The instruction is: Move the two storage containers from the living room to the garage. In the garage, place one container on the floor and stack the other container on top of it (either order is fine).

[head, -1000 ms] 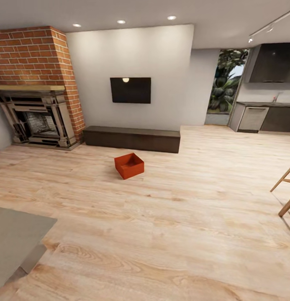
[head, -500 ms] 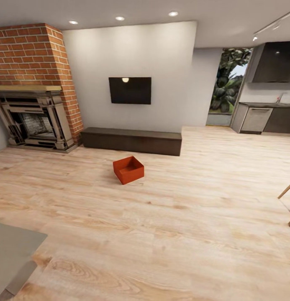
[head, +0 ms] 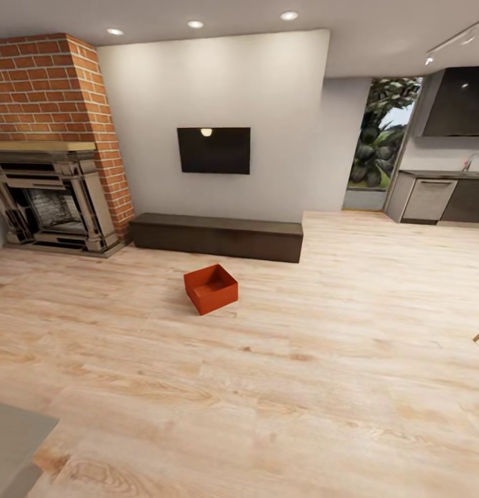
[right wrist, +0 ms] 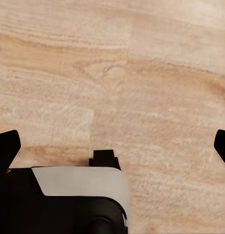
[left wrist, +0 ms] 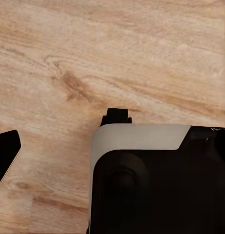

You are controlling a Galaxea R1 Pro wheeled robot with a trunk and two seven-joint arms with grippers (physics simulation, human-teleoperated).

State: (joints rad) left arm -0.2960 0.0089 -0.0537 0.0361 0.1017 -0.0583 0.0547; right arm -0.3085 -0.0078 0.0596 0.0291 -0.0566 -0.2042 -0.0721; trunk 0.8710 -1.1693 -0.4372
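The deeper, squarer storage container [head: 211, 288] sits on the light wood-plank floor [head: 301, 387] of the living room, mid-distance from the camera and slightly left of centre, just in front of the long dark low cabinet [head: 216, 236]. It is a red-orange open-topped box, set at an angle to the cabinet, apparently empty; wall ribbing is too fine to resolve here.

Judged step: approach to the first pickup. The next move calls for driving the base closer, squaring up to the box, then lowering the arms to its rim.

Left gripper [left wrist: 59, 129]: one dark fingertip at the frame edge and one near the grey-and-black wrist housing, spread apart, nothing between them. Right gripper [right wrist: 115, 146]: dark fingertips [right wrist: 8, 146] at opposite frame edges, wide apart, holding nothing. Both face bare planks.

Surroundings: a matte black TV [head: 214, 150] on a plain white wall, a red-brick fireplace [head: 54, 142] far left, a smooth grey low table [head: 11, 443] corner near left, kitchen units [head: 439, 197] far right
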